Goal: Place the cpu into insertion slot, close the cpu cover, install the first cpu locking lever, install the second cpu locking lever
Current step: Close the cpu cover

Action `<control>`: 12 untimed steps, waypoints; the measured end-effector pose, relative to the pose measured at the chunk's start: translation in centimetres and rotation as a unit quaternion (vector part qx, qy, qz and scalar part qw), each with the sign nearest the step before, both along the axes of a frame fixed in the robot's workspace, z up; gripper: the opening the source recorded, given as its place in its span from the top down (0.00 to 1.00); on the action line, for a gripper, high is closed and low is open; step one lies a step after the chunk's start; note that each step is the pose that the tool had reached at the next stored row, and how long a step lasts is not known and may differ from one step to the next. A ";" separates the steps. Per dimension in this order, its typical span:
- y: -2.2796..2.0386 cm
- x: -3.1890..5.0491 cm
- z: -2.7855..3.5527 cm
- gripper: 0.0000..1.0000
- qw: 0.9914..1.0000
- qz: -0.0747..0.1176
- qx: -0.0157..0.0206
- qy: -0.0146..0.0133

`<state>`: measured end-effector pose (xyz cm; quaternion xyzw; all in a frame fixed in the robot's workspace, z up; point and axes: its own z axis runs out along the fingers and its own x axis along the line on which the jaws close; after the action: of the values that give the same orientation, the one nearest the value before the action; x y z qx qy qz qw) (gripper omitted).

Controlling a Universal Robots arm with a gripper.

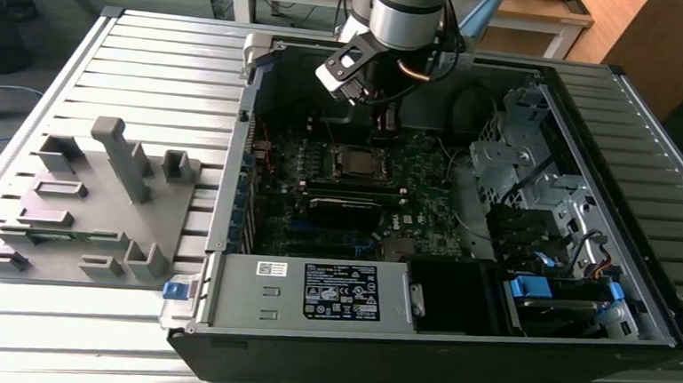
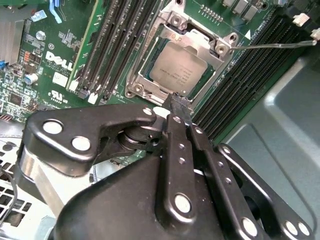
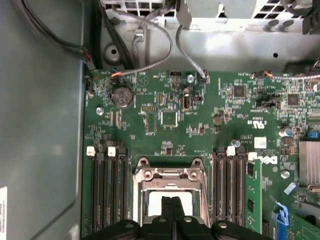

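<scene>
Sitting in the insertion slot (image 2: 134,90), the cpu (image 2: 177,72) is showing its dull metal top through the window of the cpu cover (image 2: 192,36), which appears to be lying flat over it. In the exterior view this socket is lying just above the middle of the frame, inside the open computer case (image 1: 426,361). A thin wire locking lever (image 2: 275,45) is reaching out from one corner of the cover across the dark memory slots (image 2: 240,87). It looks unlatched, so I am judging the lever work to be the step in hand. Doing it well is calling for a fingertip push on the bare wire alone, sweeping it down and under its hook without scraping the green motherboard (image 3: 165,120) or bearing on the chip. The gripper (image 2: 177,104) is hovering at the socket's edge with its two fingers pressed together, pinching nothing. Whether the tips are touching the cover's rim I cannot tell.
</scene>
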<state>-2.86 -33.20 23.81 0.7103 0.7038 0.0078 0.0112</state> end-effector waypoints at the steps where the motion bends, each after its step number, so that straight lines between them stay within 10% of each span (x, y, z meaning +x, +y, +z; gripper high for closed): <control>1: 0.00 -0.16 -0.07 0.90 1.000 0.000 0.000 0.000; 12: -0.01 -0.68 -1.02 0.90 1.000 0.000 0.000 0.000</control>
<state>-3.54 -33.21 22.79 0.7103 0.7037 0.0076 0.0113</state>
